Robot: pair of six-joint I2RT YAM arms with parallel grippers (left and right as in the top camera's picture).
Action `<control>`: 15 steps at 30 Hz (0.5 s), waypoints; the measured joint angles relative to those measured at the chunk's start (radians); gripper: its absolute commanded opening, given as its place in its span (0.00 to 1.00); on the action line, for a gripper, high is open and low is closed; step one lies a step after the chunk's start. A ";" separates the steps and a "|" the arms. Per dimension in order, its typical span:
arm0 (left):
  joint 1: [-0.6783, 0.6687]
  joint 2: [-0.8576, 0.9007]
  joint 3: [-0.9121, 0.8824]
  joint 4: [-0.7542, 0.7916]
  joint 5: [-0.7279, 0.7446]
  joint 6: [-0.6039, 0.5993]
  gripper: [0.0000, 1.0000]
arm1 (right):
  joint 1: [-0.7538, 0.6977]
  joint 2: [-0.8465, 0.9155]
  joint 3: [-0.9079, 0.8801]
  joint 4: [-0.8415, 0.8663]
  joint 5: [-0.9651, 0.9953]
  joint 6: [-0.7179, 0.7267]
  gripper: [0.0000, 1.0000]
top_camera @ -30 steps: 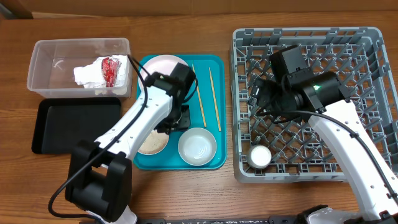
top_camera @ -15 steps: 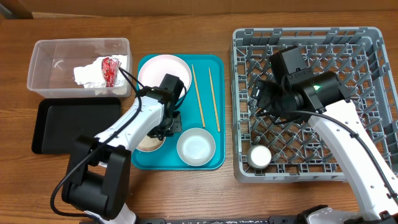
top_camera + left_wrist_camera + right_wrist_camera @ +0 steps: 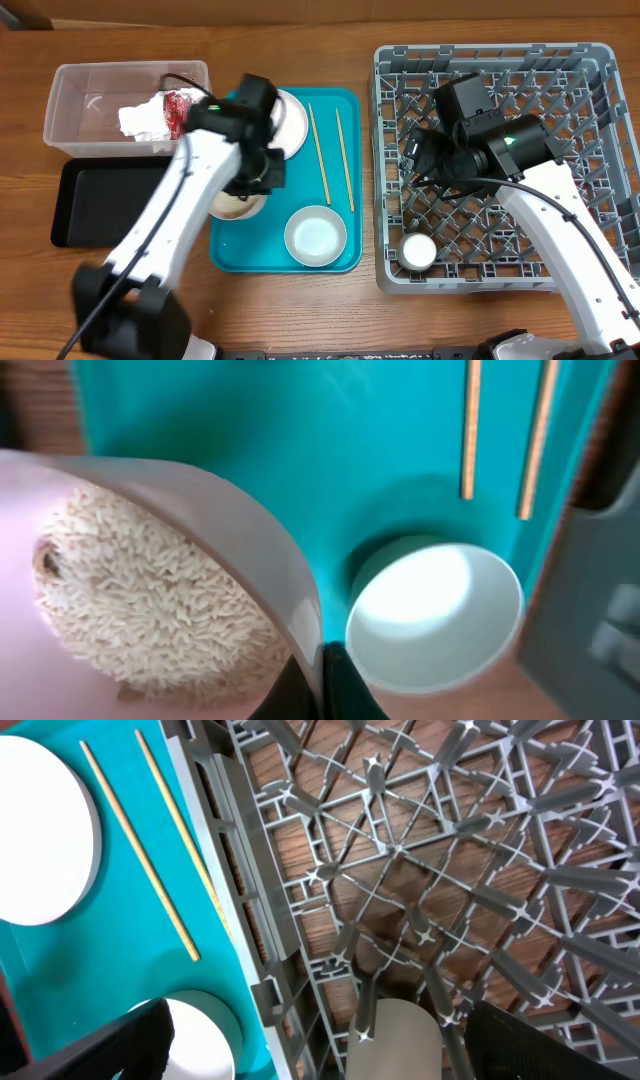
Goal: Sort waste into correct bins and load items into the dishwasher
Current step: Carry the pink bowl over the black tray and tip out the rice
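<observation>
My left gripper (image 3: 257, 172) is shut on the rim of a small pale pink plate (image 3: 150, 590) heaped with rice-like crumbs (image 3: 150, 600), held over the left side of the teal tray (image 3: 345, 255). Its black fingertips (image 3: 340, 685) pinch the rim from both sides. On the tray lie a large plate (image 3: 290, 118), a white bowl (image 3: 317, 236) and two chopsticks (image 3: 321, 152). My right gripper (image 3: 320, 1048) hangs open above the grey dish rack (image 3: 590, 70), behind a small cup (image 3: 400, 1040). The clear tub (image 3: 75, 85) holds a white napkin (image 3: 138, 120) and a red scrap (image 3: 178, 108).
The black tray (image 3: 100, 205) lies in front of the tub, left of the teal tray. The rack's upright pegs surround the cup (image 3: 418, 250) at its front left corner. Bare wood runs along the table's front edge.
My left gripper closed on the rice plate's rim, then rose with it and swung a little left. The right arm has not moved.
</observation>
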 measured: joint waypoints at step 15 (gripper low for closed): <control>0.708 -0.137 -0.150 0.060 0.419 0.357 0.04 | 0.000 0.000 0.000 0.022 0.000 0.000 0.95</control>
